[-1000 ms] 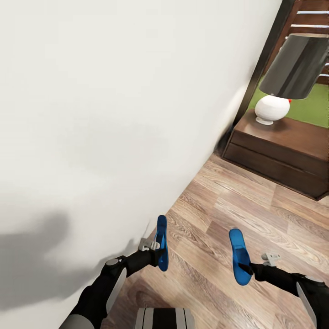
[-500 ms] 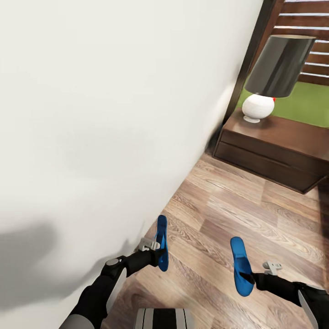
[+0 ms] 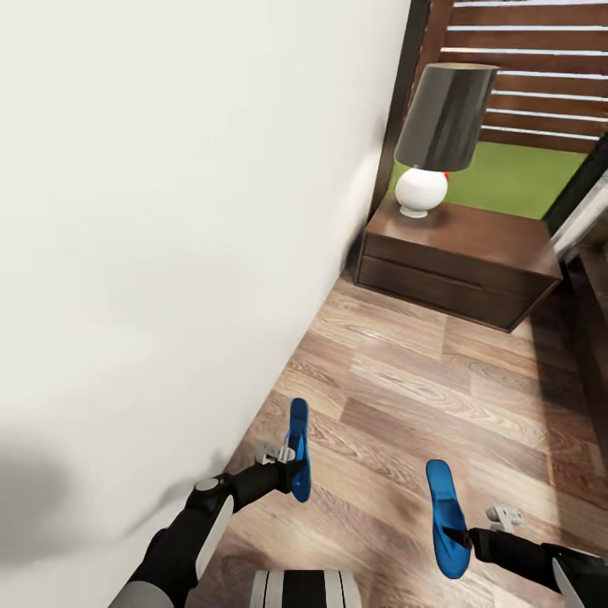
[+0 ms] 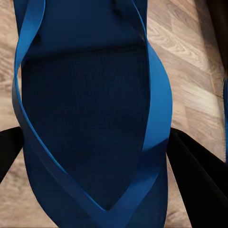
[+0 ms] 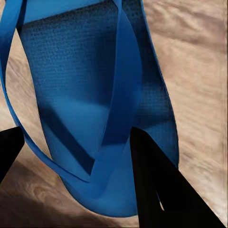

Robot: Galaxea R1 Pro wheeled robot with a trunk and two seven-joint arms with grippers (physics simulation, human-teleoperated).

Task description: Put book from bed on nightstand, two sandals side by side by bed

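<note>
A wood-plank floor (image 3: 439,397) runs beside a white wall (image 3: 169,211) to a dark brown nightstand (image 3: 456,262) bearing a white-based lamp (image 3: 435,135). Each hand grips one blue sandal above the floor: the left hand (image 3: 291,473) clenches the left sandal (image 3: 298,447), the right hand (image 3: 460,536) the right sandal (image 3: 443,515). Both sandals seem turned on edge, long axes pointing toward the nightstand.

Both arms black and tubular, with white-grey shell panels near the elbows. Pale grey bracket beside each gripper: left gripper (image 3: 295,475), right gripper (image 3: 454,535). Trunk top grey with black stripe.
</note>
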